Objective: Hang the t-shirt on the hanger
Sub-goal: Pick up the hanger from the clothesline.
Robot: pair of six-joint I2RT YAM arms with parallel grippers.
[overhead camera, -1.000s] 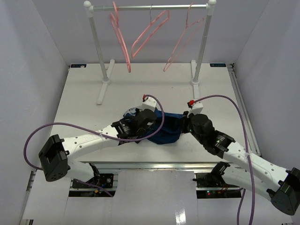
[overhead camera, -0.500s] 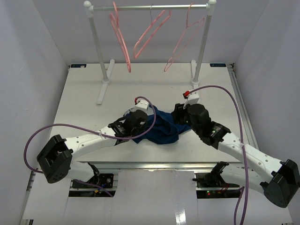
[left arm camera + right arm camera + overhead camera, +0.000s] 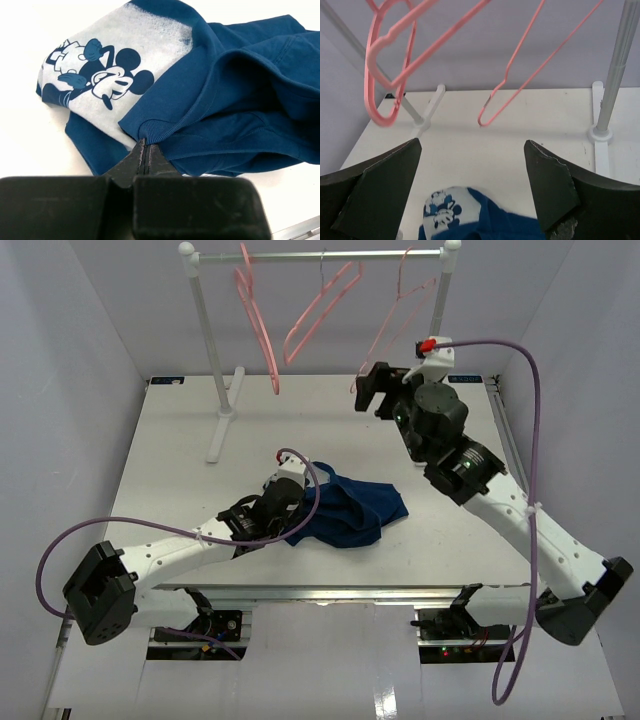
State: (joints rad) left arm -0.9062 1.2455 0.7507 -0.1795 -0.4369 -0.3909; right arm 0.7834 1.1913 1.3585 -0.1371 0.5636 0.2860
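Left arm (image 3: pixel 170 545), right arm (image 3: pixel 505 510): white shell links joined by black motor housings; black block fitted at each base. Purple cable (image 3: pixel 485 340) looped from base to wrist on each. Red tab (image 3: pixel 428 345) carried on white wrist camera mount (image 3: pixel 443 353). Right gripper (image 3: pixel 471 150): jaws matte black, wedge-shaped.

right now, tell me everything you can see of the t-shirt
The t-shirt is dark blue soft cloth, crumpled in a folded heap on the white table and not on any hanger. A white panel printed with a cartoon mouse shows at one end, and stitched seams and a ribbed edge show too. The left gripper is shut on that ribbed edge. The right gripper is open, clear of the cloth.
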